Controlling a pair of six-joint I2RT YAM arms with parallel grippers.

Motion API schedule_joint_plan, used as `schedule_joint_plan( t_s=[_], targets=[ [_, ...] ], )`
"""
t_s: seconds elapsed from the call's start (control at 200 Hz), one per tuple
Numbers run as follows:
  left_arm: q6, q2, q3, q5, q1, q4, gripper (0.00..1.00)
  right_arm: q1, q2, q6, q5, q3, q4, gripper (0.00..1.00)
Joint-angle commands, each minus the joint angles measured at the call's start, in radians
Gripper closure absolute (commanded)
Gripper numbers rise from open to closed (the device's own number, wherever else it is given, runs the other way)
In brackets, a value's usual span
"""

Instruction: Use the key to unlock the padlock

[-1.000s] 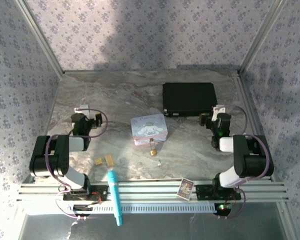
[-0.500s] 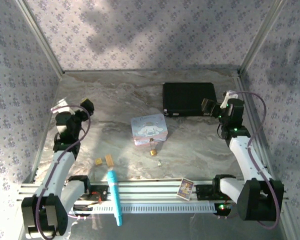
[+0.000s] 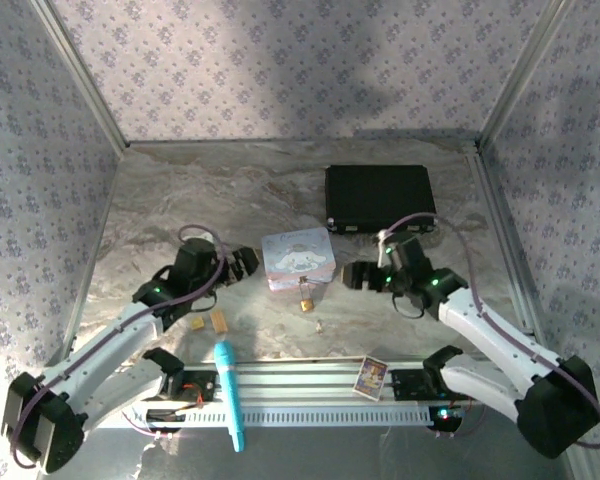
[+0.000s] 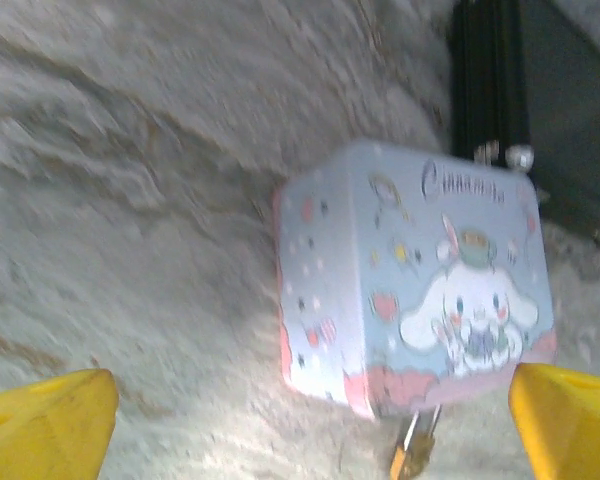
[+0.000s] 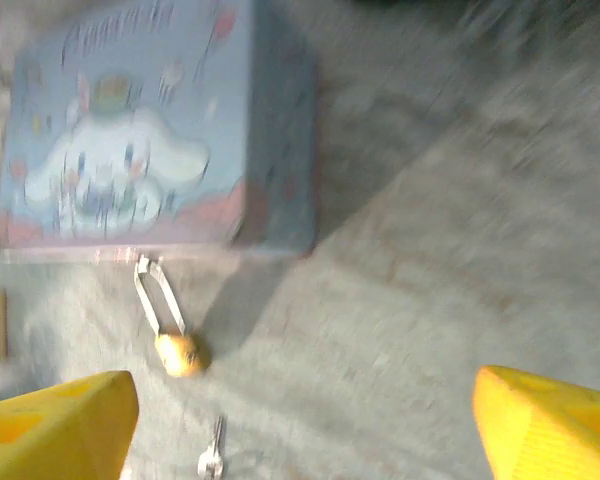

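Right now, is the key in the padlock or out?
Out: the key lies on the table, apart from the padlock by the tin.

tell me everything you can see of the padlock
The padlock is tiny, with a rounded brass-gold body and a long, thin silvery shackle. It lies on the marble table at the near side of the tin, its shackle reaching the tin's edge; whether it hooks there is unclear. The key lies apart from it.

Tiny blurred key [image 5: 212,460], perhaps clipped at the bottom edge.
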Motion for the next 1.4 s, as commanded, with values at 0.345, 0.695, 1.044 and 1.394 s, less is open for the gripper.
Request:
schedule_joint_plan(
  t_s=[0.345, 0.695, 1.044, 1.394],
  targets=[
    [-0.247, 0.12, -0.029, -0.127, -0.288, 0.065, 0.01, 0.545, 0.233, 0.359, 0.349, -0.013, 0.067, 0.39],
    [-0.279, 0.166, -0.046, -0.146, -0.332, 0.095, 0.01, 0.63, 0.417, 0.428, 0.358, 0.048, 0.11, 0.56],
    [-0.286, 0.187, -0.049, -0.155, -0.334, 0.11, 0.01, 0.658, 0.463, 0.447, 0.367, 0.045, 0.094, 0.65],
    [-0.258, 0.26, -0.001, -0.201, -0.338, 0.089, 0.01, 0.659, 0.535, 0.436, 0.378, 0.053, 0.107, 0.8]
  ],
)
